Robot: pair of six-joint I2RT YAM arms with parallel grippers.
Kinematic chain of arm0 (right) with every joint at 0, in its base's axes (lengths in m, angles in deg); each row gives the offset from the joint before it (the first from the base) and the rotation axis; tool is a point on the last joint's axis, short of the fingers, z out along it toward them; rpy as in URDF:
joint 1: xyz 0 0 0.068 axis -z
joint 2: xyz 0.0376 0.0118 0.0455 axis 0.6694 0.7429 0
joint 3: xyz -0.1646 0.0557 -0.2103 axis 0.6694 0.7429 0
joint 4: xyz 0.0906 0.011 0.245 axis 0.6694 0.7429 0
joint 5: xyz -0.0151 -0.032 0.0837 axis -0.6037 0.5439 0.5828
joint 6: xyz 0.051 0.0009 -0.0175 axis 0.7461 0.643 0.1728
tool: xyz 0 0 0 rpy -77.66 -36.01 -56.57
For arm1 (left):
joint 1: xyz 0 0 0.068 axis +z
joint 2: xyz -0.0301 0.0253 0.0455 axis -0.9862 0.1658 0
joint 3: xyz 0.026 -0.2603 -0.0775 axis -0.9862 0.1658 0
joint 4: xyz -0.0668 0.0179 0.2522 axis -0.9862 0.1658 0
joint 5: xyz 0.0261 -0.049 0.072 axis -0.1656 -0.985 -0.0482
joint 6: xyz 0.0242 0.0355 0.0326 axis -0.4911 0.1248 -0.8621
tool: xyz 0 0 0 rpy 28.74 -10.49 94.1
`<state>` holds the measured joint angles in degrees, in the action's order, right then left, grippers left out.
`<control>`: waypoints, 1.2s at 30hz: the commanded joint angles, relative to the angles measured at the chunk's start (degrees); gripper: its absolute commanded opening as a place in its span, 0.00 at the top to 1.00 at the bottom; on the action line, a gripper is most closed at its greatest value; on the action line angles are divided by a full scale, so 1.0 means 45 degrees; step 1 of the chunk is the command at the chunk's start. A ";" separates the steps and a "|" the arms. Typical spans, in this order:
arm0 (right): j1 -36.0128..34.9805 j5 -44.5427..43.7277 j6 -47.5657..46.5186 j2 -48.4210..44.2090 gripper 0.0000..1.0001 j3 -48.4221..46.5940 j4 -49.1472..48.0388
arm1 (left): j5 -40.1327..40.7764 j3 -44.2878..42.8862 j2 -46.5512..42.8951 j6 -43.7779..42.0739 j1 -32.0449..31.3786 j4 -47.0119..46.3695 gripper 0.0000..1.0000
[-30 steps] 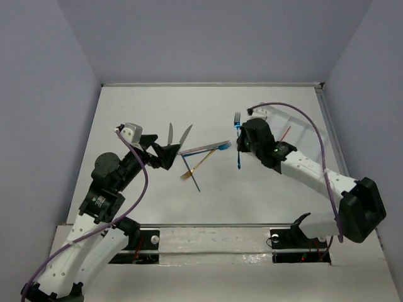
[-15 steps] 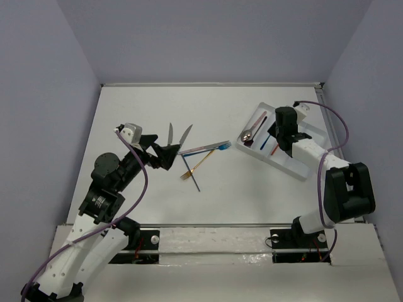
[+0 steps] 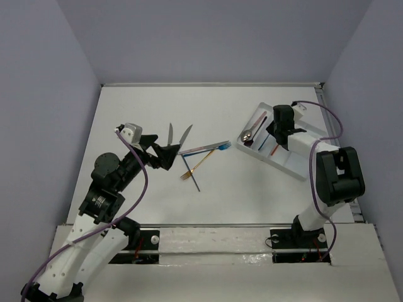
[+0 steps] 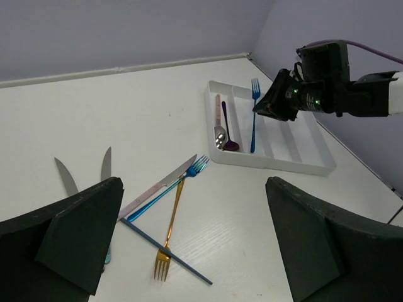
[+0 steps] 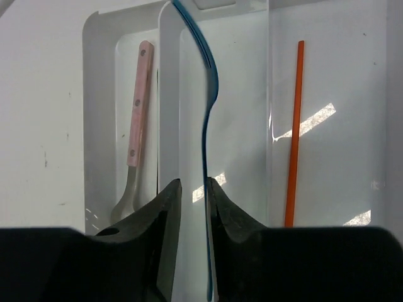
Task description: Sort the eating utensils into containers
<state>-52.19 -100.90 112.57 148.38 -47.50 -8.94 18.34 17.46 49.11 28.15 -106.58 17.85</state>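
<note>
While the right hand is slightly open around a blue fork turned on edge in a middle lane of the white tray, the fork's long axis runs along the dividers. Its tines point to the far end, opposite the bowl of the pink-handled spoon one lane over. A red piece lies parallel on the other side. The tray sits skewed near the right edge of the table, almost touching the loose cutlery. Near two silver knives, the left hand hangs with its fingers wide apart.
</note>
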 commanded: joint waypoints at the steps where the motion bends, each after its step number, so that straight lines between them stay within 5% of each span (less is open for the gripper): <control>1: 0.0073 0.0326 0.0020 0.0013 0.62 -0.0475 -0.0487 | -0.0168 -0.0382 0.0011 0.0061 0.0064 -0.0608 0.01; 10: -0.0298 0.2534 -0.1658 -0.1373 0.52 -0.0085 -0.1229 | -0.0207 -0.0362 0.0011 0.0081 0.0064 -0.0608 0.01; 21: -0.5747 0.4310 -0.4452 -0.0809 0.55 -0.1041 0.1660 | -0.0090 -0.0401 0.0206 0.0022 0.0064 -0.0608 0.01; 27: -0.8225 0.3824 -0.4667 0.0282 0.67 -0.2153 0.2636 | -0.0148 -0.0401 0.0226 0.0022 0.0298 -0.0608 0.01; 36: -1.0550 0.3316 -0.4433 0.2275 0.60 -0.3189 0.4161 | -0.0285 -0.0362 0.0206 0.0042 0.0299 -0.0666 0.01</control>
<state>-96.32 -83.96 93.16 155.02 -58.17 5.48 18.30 17.46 50.03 28.15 -105.47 17.83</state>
